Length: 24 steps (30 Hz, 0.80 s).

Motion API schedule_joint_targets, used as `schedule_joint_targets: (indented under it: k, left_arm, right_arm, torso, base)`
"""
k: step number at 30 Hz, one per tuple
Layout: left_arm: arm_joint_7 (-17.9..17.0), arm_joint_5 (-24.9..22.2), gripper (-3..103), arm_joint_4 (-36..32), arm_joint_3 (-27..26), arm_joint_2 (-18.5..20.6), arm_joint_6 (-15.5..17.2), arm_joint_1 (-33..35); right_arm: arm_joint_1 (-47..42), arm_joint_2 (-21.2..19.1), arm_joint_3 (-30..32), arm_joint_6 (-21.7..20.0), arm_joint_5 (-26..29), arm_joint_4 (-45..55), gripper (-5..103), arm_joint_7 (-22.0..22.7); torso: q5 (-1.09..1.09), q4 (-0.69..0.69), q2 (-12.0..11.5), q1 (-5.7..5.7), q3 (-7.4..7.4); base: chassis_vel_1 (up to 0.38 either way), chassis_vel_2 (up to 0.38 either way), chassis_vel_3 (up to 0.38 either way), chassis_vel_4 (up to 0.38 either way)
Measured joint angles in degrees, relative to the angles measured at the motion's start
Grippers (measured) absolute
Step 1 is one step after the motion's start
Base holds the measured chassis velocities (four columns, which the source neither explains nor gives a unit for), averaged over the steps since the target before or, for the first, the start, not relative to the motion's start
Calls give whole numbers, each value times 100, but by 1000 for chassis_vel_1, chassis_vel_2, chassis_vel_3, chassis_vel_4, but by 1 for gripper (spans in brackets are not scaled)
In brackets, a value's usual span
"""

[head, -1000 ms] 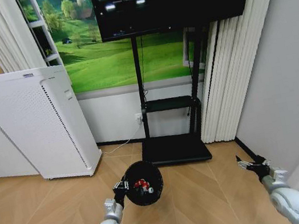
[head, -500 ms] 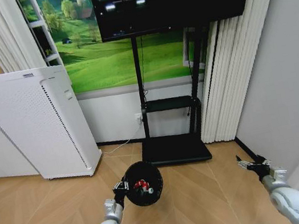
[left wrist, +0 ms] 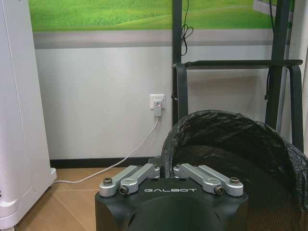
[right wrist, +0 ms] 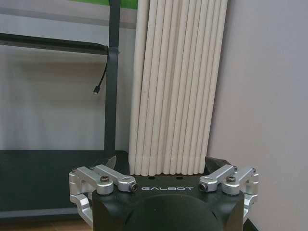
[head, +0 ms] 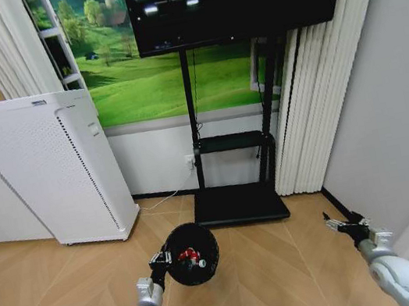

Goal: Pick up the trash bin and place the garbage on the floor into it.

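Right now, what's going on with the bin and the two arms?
The left gripper is shut on the rim of the trash bin, holding it up over the floor in front of the TV stand. Red-and-white garbage lies inside the bin. The right gripper is open and empty, held out to the right near the white curtains. The floor in the head view shows no loose trash.

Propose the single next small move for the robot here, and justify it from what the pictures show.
Probably lower the trash bin to the floor and release: the left gripper grips its rim, red-and-white garbage already lies inside, and the right gripper is open.
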Motion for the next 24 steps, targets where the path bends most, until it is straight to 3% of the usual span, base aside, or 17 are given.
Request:
schedule_joint_targets:
  k: [11,24]
  left_arm:
    - [7,11,7,-30,-4,-11,-21,43]
    - [13,24,7,-26,-15,-37,-38,42]
  right_arm:
    - [0,1,-3,3,0,1,100,1]
    - [1,1,-4,8,0,3,100,2]
  torso:
    - [0,1,0,0,0]
    - [0,0,1,0,0]
  base:
    - [104,104,-110,-100]
    - [252,261,-253,-253]
